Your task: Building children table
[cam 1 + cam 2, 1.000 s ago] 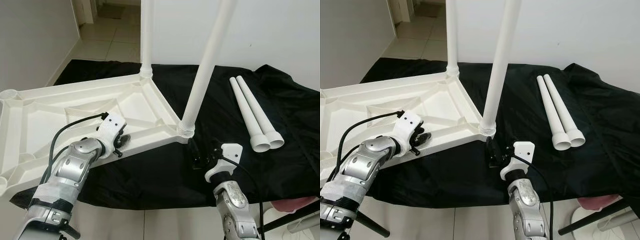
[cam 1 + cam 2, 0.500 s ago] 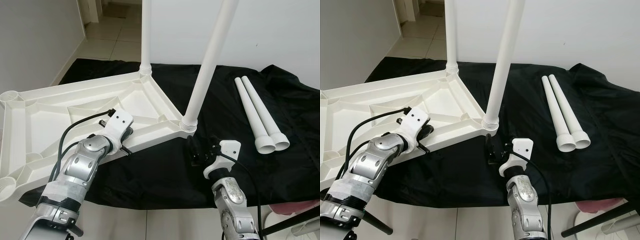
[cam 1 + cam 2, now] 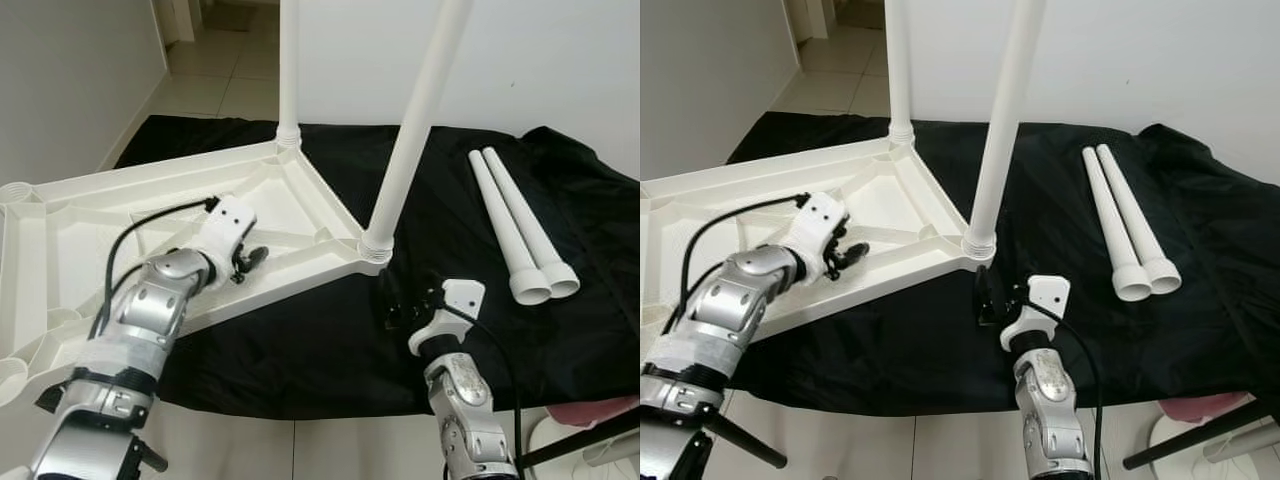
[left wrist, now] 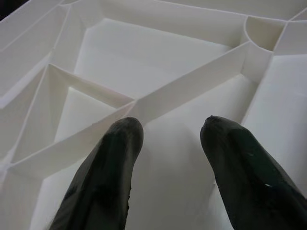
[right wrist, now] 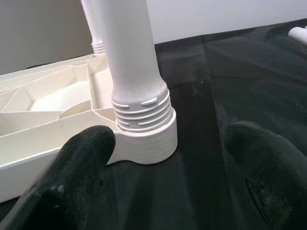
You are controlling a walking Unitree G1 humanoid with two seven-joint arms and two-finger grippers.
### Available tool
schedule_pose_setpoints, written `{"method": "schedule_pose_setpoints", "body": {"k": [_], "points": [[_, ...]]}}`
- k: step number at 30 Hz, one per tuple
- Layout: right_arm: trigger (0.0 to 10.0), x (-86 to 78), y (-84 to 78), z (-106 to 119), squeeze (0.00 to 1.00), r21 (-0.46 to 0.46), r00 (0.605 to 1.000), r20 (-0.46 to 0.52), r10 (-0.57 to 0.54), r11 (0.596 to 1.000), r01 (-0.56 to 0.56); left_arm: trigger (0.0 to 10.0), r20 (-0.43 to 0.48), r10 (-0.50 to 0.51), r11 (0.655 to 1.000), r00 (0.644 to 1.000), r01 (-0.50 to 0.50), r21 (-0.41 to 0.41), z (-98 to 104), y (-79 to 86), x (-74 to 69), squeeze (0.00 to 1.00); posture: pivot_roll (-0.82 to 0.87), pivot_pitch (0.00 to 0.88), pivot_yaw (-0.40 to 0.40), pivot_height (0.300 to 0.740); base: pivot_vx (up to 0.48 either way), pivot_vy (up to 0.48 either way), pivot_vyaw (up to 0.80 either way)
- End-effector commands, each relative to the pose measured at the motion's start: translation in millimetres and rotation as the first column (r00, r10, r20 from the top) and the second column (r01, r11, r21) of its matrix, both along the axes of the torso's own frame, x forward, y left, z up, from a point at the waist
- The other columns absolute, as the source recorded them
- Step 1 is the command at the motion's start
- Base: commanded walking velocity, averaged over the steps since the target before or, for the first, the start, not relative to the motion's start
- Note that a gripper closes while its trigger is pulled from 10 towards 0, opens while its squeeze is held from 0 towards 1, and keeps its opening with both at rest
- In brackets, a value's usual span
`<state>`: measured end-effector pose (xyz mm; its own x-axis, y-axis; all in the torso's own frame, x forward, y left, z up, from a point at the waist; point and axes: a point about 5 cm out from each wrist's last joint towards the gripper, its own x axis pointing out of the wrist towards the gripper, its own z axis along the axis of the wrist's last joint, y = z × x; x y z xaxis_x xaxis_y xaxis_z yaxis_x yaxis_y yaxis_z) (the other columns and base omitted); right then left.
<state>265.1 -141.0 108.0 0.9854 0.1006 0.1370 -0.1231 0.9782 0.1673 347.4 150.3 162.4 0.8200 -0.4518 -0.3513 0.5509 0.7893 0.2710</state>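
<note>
**Upturned table top with two legs fitted, two legs loose**

At five o'clock, nearest, the right gripper [image 5: 168, 143] hangs low over the black cloth [image 3: 330, 345], fingers spread wide, facing the threaded socket of the near fitted leg [image 3: 415, 120]. At nine o'clock the left gripper [image 4: 170, 127] sits over the ribbed underside of the white table top [image 3: 90, 230], its fingers [image 4: 117, 143] apart above a rib. The top lies upside down on the cloth. At twelve o'clock stands the far fitted leg [image 3: 289, 70]. At two o'clock, two loose legs [image 3: 515, 230] lie side by side, touching.
</note>
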Motion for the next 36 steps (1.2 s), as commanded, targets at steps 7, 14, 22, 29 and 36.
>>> {"method": "schedule_pose_setpoints", "body": {"k": [7, 14, 22, 29, 36], "points": [[10.0, 2.3, 1.2, -1, 0.0, -0.002, 1.0, 0.002, -0.001, 1.0, 0.001, 10.0, -0.116, -0.02, 0.998, 0.993, 0.013, -0.062, -4, 5.2, -0.1, 0.0, 0.03, 0.0, -0.023, 0.74, 0.0, 0.0, 0.0], [10.0, 4.7, 0.8, -1, 0.0, -0.007, 1.0, 0.002, 0.002, 1.0, -0.002, 10.0, -0.188, -0.058, 0.993, 0.981, 0.038, -0.111, -7, 9.2, -2.2, 0.0, 0.03, 0.0, -0.026, 0.74, 0.0, 0.0, 0.0], [10.0, 6.6, 1.4, -1, 0.0, -0.011, 1.0, 0.004, 0.003, 1.0, -0.003, 10.0, -0.168, -0.111, 0.982, 0.98, 0.081, -0.173, -1, 7.2, -3.0, 0.0, 0.02, 0.0, -0.027, 0.74, 0.0, 0.0, 0.0], [10.0, 8.3, 2.7, -1, 0.0, -0.013, 1.0, 0.004, 0.011, 1.0, -0.01, 10.0, -0.129, -0.217, 0.95, 0.968, 0.179, -0.256, 12, 1.7, -11.5, 1.0, 0.03, 0.0, -0.034, 0.74, 0.0, 0.0, 0.0], [10.0, 11.3, 5.6, -1, 0.0, -0.016, 1.0, 0.007, 0.026, 1.0, -0.026, 10.0, -0.154, -0.226, 0.965, 0.962, 0.2, -0.167, 0, -0.6, -15.7, 0.0, 0.04, 0.0, -0.045, 0.74, 0.0, 0.0, 0.0]]}}
